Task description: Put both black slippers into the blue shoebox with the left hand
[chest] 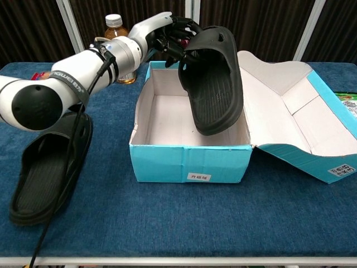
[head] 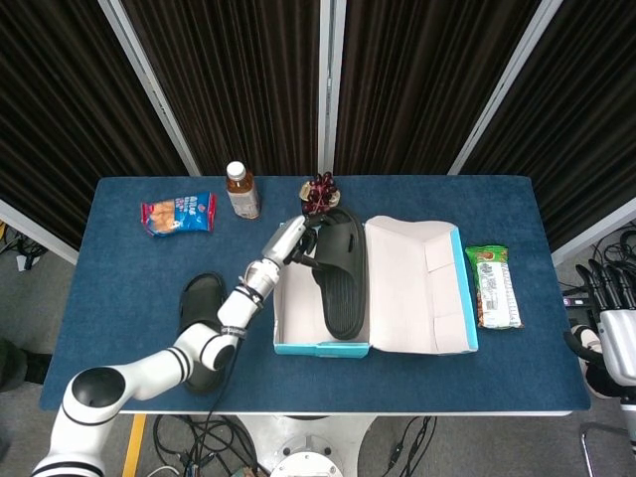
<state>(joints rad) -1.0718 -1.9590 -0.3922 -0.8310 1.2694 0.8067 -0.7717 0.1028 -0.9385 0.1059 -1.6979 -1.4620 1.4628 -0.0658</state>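
My left hand (head: 296,238) (chest: 170,34) grips one black slipper (head: 341,271) (chest: 215,78) by its strap end and holds it tilted, heel down, above the right half of the open blue shoebox (head: 298,346) (chest: 184,162). The slipper's heel hangs inside the box walls; whether it touches the floor I cannot tell. The second black slipper (head: 198,298) (chest: 47,167) lies flat on the table left of the box, partly hidden by my left arm in the head view. My right hand (head: 608,333) shows at the far right edge off the table, its fingers too small to read.
The box lid (head: 417,288) (chest: 290,106) lies open to the right. A bottle (head: 240,189) (chest: 116,25) and a bunch of dark red grapes (head: 319,192) stand behind the box. A snack packet (head: 179,213) lies at back left, a green packet (head: 493,286) at right.
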